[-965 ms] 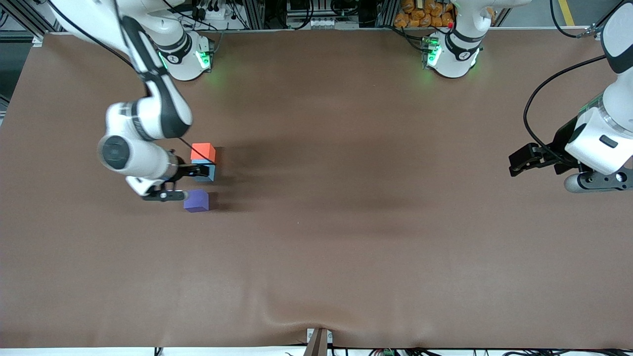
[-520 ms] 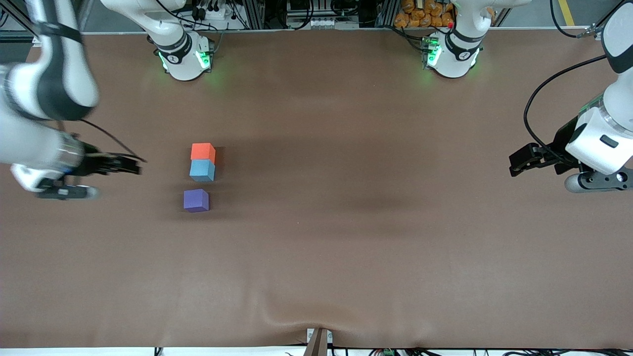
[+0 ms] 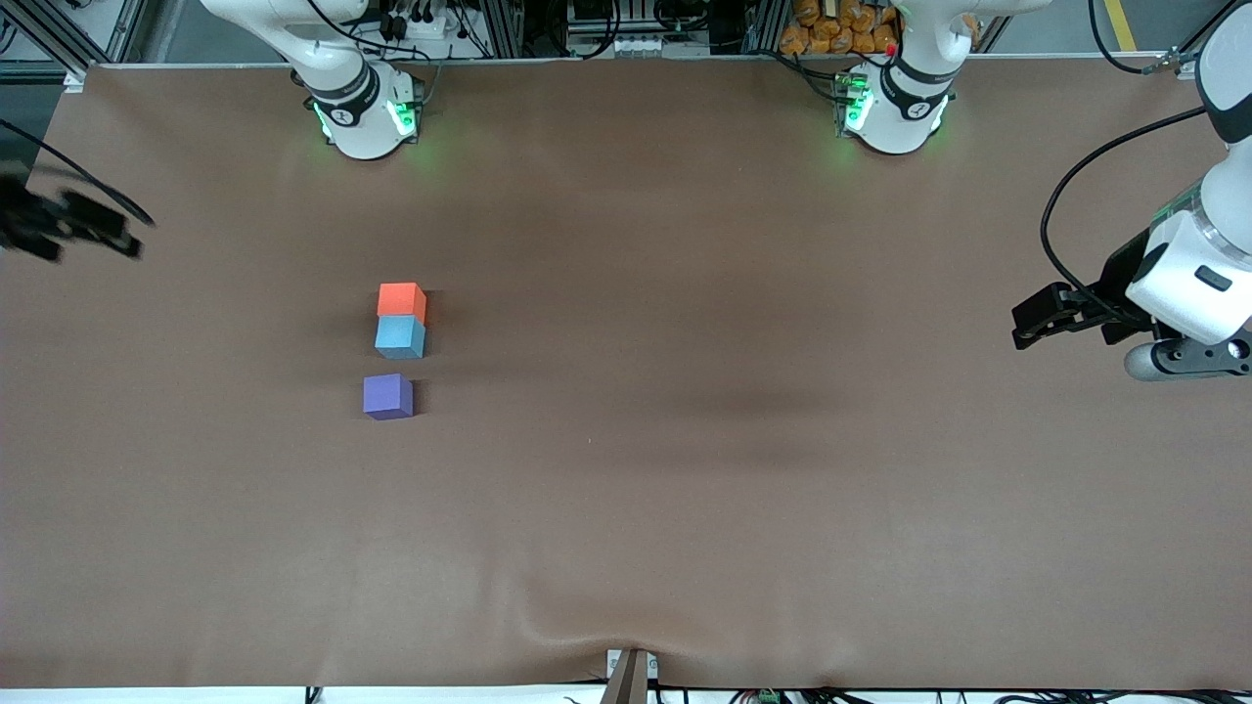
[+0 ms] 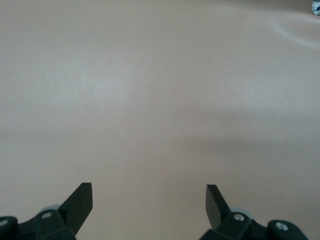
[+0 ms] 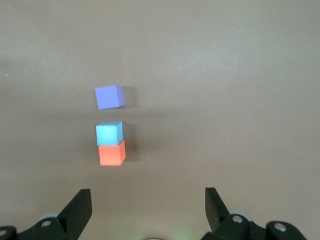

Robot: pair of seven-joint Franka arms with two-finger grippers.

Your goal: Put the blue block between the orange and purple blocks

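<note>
The orange block (image 3: 401, 298), the blue block (image 3: 399, 337) and the purple block (image 3: 387, 396) lie in a row on the brown table. The blue block touches the orange one, nearer to the front camera, with a small gap to the purple block. My right gripper (image 3: 108, 233) is open and empty, up over the table's edge at the right arm's end, away from the blocks. Its wrist view (image 5: 148, 205) shows the purple (image 5: 109, 97), blue (image 5: 109, 133) and orange (image 5: 111, 153) blocks. My left gripper (image 3: 1025, 328) waits open and empty at the left arm's end; its wrist view (image 4: 149, 202) shows bare table.
The brown table cover (image 3: 685, 469) has a wrinkle near the front edge by a small mount (image 3: 629, 675). The two arm bases (image 3: 362, 108) (image 3: 895, 103) stand along the back edge.
My right gripper let go of the blue block beside the orange one and pulled away toward the right arm's end of the table. The blocks have stayed put. The left arm barely moved.
</note>
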